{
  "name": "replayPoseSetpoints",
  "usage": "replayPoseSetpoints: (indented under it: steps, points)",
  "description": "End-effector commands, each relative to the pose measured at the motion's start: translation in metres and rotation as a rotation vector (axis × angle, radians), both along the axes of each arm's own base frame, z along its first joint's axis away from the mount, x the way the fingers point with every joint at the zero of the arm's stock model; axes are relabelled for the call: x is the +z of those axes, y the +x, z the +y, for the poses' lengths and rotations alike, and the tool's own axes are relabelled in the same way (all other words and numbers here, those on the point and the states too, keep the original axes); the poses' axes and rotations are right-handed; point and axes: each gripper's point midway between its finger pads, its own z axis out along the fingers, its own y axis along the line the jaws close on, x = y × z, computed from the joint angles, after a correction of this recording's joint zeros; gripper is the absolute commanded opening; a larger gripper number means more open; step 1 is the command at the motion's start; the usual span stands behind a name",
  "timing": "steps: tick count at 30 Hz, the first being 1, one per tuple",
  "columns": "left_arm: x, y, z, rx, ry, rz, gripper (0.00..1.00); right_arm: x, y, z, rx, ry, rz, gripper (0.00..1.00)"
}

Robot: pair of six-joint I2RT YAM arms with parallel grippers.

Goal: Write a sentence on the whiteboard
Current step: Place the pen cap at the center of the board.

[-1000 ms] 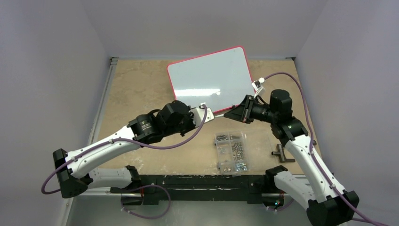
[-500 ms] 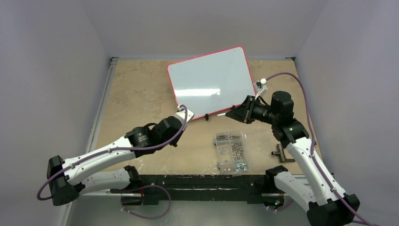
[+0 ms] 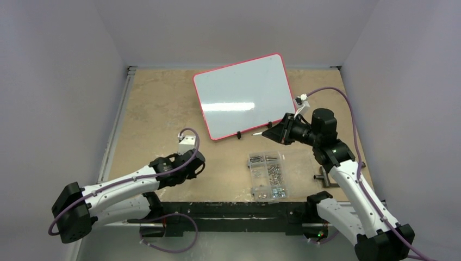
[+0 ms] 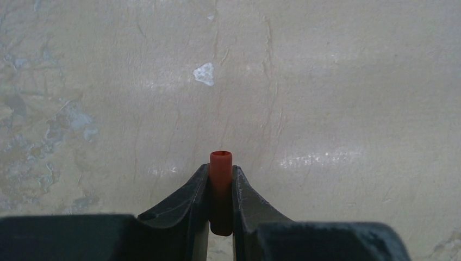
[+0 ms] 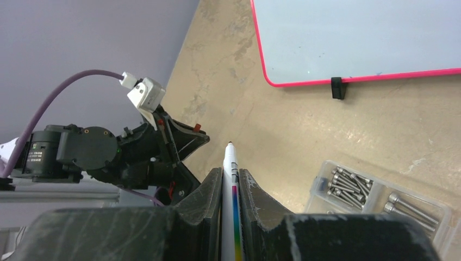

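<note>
The left gripper [image 4: 220, 175] had withdrawn from the whiteboard [image 3: 242, 95] toward its base, clamped on a red cap [image 4: 220, 161]. The right gripper [image 5: 230, 182] grasped the uncapped marker [image 5: 230, 163] just beside the blank board, which lay far-centre on the tabletop [image 3: 157, 103]. Writing could begin.

Glossy whiteboard [image 3: 242, 81], matt mottled table [image 3: 157, 106].
</note>
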Motion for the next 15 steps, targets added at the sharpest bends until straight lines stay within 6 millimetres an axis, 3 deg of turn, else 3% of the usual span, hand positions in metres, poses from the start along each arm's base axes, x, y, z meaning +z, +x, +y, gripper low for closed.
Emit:
replayPoseSetpoints:
  steps: [1, 5, 15]
  points:
    - [-0.005, 0.006, 0.003, 0.146, -0.079, -0.039, 0.00, 0.007, 0.003, -0.005, -0.021, -0.011, -0.071, 0.00]
    - [-0.009, 0.005, 0.006, 0.159, -0.079, -0.041, 0.06, 0.002, 0.002, -0.006, -0.022, -0.022, -0.072, 0.00]
    - [0.000, 0.004, 0.009, 0.169, -0.091, -0.052, 0.52, -0.006, 0.000, -0.008, -0.025, -0.041, -0.072, 0.00]
